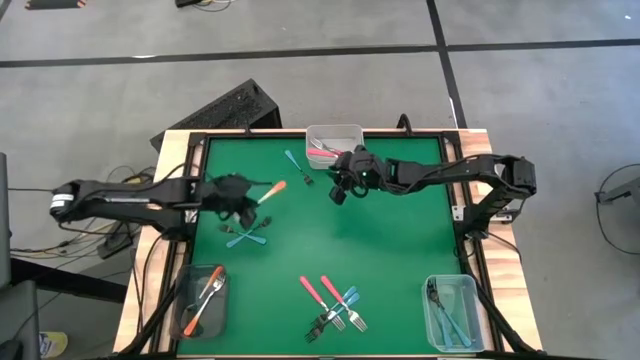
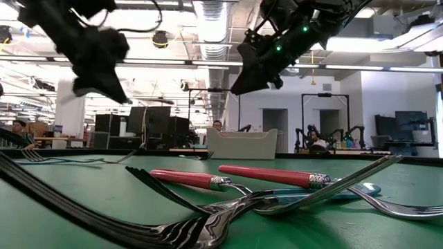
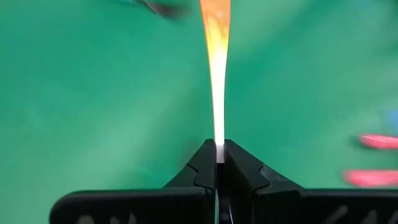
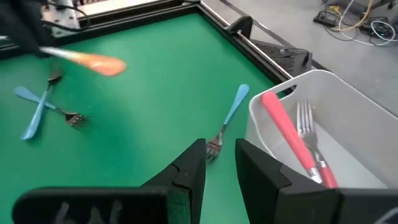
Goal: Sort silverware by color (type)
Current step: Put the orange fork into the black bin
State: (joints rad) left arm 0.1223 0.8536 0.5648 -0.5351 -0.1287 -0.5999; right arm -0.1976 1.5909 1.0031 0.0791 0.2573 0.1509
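Note:
My left gripper (image 1: 250, 200) is over the left half of the green table (image 1: 400, 250), shut on an orange-handled fork (image 1: 272, 190). Just near of it two blue forks (image 1: 248, 235) lie crossed on the table. Another blue fork (image 4: 229, 118) lies by the far tub (image 4: 323, 93), which holds pink forks (image 4: 287, 134). Beside that tub my right gripper (image 4: 219, 149) hangs above the table, open with nothing between its fingers. Pink forks and two blue ones (image 1: 332, 302) lie in a heap near the front edge. My left gripper pinches the orange fork's pale metal part (image 3: 219, 134) between its two fingers, which lie along the fork. The orange handle (image 3: 215, 25) sticks straight out beyond the fingertips. The fork is clear of the table.
A clear tub (image 1: 203, 300) with orange forks stands at the near left corner. A second one (image 1: 450, 312) with blue forks stands at the near right corner. A raised black frame (image 4: 249, 46) runs round the table.

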